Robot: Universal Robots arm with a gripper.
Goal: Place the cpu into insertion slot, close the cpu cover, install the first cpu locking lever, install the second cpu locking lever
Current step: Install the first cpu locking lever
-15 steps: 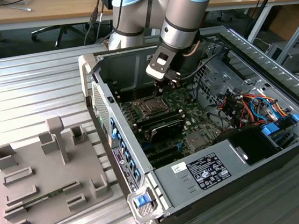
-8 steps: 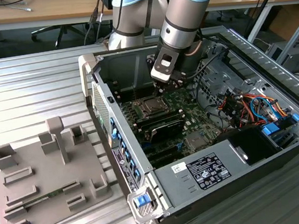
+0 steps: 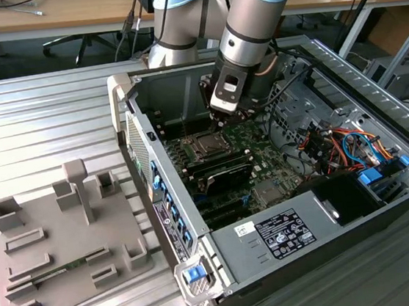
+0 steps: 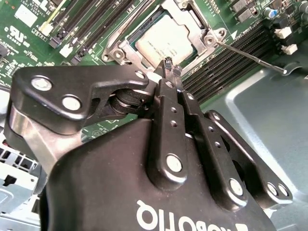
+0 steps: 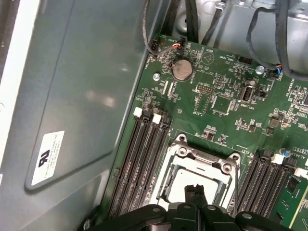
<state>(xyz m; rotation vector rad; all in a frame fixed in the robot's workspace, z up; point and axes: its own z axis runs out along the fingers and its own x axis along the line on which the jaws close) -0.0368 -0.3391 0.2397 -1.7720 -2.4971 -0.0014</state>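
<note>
The cpu (image 4: 162, 41) lies flat in the insertion slot (image 3: 205, 145) on the green motherboard, its silvery top showing. The cpu cover (image 4: 195, 21) is a metal frame lying down around the chip; the first wrist view also shows the cover (image 5: 204, 156) over the cpu (image 5: 175, 182). A thin locking lever (image 4: 250, 56) sticks out from one socket corner over the memory slots. My gripper (image 4: 171, 66) is shut with nothing between its fingers, and its tips hover just above the socket's edge. The exterior view has the gripper (image 3: 223, 118) just above the socket.
Black memory slots (image 5: 144, 159) flank the socket on both sides. Cables (image 3: 336, 142) and a drive bay fill the case on the exterior view's right. The case wall (image 5: 82, 96) stands close by. A grey fixture tray (image 3: 60, 243) lies outside the case on the exterior view's left.
</note>
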